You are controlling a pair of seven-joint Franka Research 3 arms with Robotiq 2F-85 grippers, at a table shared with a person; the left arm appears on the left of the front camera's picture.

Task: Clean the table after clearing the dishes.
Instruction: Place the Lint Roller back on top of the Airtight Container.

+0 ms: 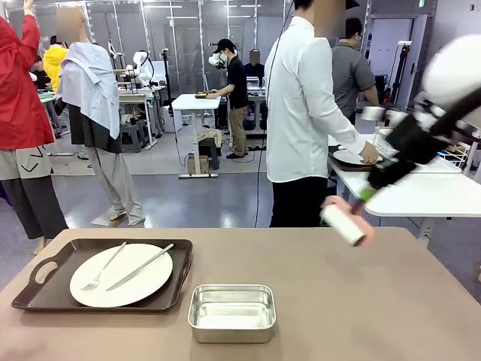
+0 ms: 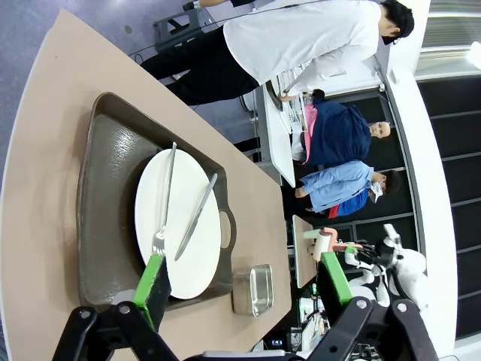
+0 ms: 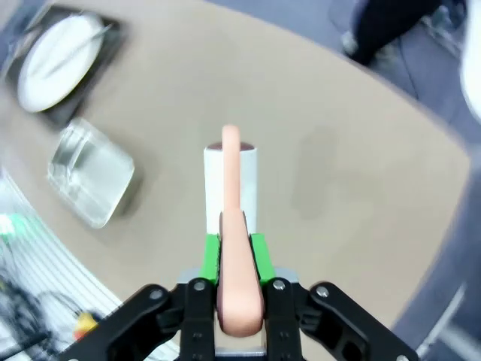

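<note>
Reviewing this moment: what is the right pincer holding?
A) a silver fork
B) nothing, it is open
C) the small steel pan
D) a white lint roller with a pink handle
D: in the right wrist view, the right pincer is shut on the pink handle of the lint roller, which is held above the table.
</note>
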